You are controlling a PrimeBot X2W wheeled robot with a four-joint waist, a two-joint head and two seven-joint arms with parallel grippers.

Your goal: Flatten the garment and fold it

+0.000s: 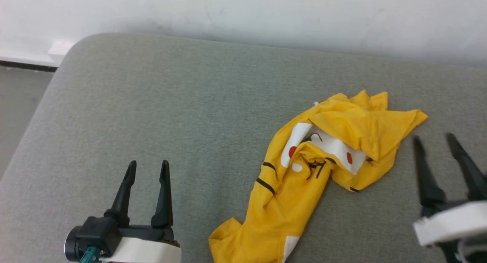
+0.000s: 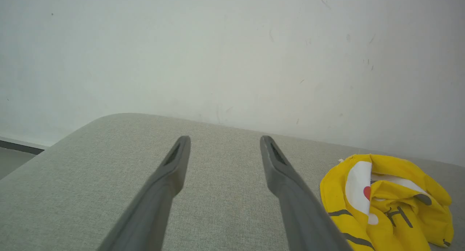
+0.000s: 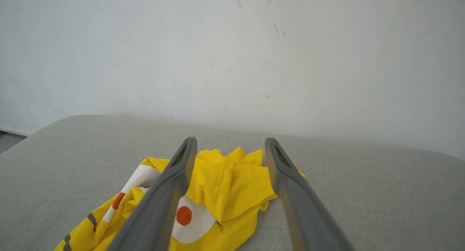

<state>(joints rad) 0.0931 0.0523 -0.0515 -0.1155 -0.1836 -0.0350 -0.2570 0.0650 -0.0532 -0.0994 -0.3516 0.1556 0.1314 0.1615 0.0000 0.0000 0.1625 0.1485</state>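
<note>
We see the garment (image 1: 304, 187) crumpled, neither flattened nor folded, our left end effector (image 1: 148, 165) and right end effector (image 1: 433, 138) spread, empty.

We can read no words, numbers, brands or labels here. The black strokes printed on the garment (image 1: 296, 187) form cartoon face marks, not letters.

Crumpled yellow garment (image 1: 304, 175), cat-face print partly hidden by folds, lying unfolded on grey cushion (image 1: 152, 103)
</note>
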